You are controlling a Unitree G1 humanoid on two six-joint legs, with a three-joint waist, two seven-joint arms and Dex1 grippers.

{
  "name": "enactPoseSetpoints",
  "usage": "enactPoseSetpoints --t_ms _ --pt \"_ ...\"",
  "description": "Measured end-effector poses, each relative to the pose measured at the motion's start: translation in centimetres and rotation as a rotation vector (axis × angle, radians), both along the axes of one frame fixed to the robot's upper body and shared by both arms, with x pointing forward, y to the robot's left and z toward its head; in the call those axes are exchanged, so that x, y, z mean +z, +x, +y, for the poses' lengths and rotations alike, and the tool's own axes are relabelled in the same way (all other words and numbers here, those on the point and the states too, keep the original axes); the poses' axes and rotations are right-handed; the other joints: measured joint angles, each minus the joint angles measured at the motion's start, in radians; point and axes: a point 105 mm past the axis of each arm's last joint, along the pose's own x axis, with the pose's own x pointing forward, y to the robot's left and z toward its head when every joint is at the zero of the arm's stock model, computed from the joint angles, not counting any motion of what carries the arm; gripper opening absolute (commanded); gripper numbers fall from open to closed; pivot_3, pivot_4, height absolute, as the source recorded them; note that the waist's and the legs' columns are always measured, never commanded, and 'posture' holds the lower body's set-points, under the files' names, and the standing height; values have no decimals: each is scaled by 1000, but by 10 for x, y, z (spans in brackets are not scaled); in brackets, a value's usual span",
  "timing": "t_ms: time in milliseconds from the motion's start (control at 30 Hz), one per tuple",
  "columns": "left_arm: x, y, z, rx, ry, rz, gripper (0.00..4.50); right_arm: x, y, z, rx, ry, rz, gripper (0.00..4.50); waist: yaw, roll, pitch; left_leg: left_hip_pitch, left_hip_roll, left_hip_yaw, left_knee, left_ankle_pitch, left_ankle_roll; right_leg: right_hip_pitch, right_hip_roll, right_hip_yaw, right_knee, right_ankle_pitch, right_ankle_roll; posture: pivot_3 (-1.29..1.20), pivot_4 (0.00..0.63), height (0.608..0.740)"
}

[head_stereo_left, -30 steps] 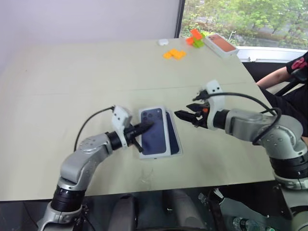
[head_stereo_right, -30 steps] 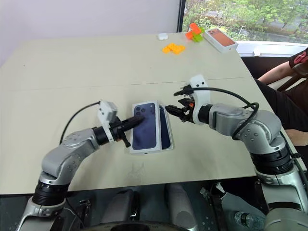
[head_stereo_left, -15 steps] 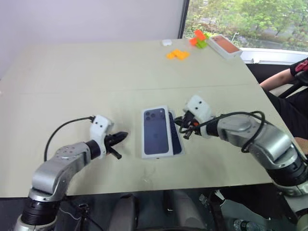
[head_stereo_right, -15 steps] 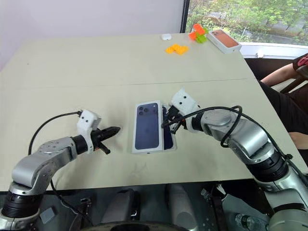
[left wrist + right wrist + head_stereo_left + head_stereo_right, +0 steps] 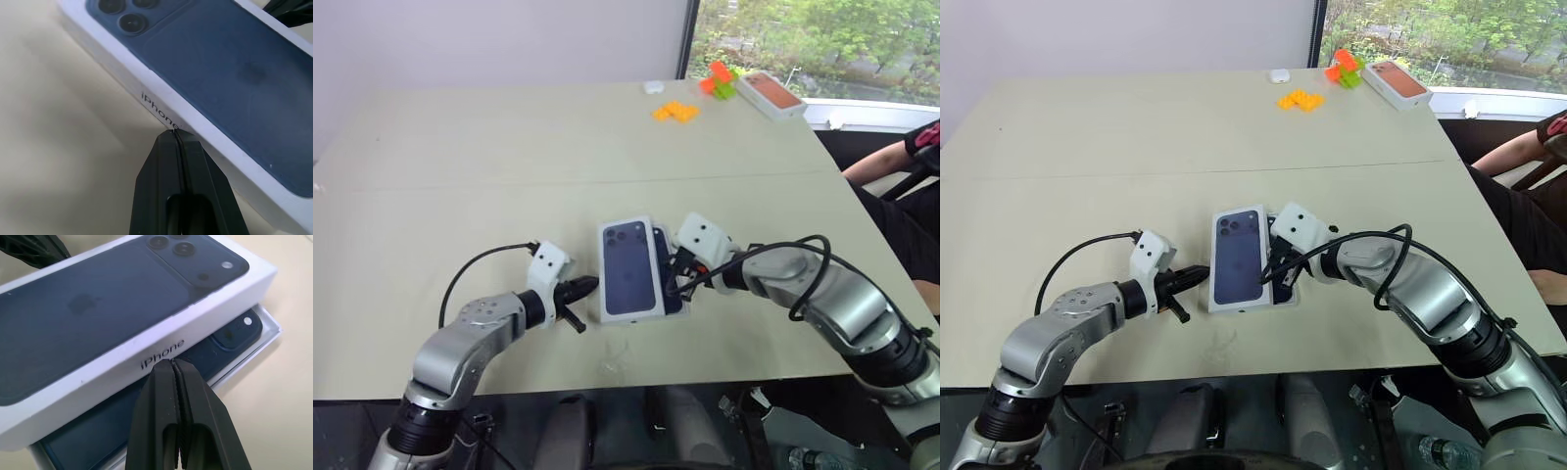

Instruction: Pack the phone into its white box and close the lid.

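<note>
Lid [image 5: 628,267], white with a dark blue phone picture on top, lies askew over the box [image 5: 268,336] near the table's [image 5: 460,157] front edge, toward the middle. It covers the box's left part and leaves a strip of the phone [image 5: 234,333] bare along the right side, so the lid is on but not seated.

Our left gripper [image 5: 585,286], fingers pressed together and empty, points at the lid's left long wall; in its wrist view the tips sit just at that wall. Our right gripper [image 5: 1278,270], also pinched closed on nothing, meets the lid's right long wall above the bare phone.

We judge the step in hand to be squaring the lid over the box. To do it well we would push from the left with the closed tips low on the wall, while the right tips steady the other side without pressing on the phone. Once the walls line up all round, we would press down evenly on top. Pushing one corner alone could jam the lid or slide the whole box along the table.
</note>
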Motion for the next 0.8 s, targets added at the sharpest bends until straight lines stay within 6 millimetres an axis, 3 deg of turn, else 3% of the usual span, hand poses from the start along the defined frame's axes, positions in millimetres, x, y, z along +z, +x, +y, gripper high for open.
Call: enactPoseSetpoints --t_ms 800 --pt "9 7 -25 -41 -38 -28 0 1 4 -22 -69 -35 -21 85 0 0 0 1 -1 0 1 0 0 2 0 0 1 0 0 0 150 740"
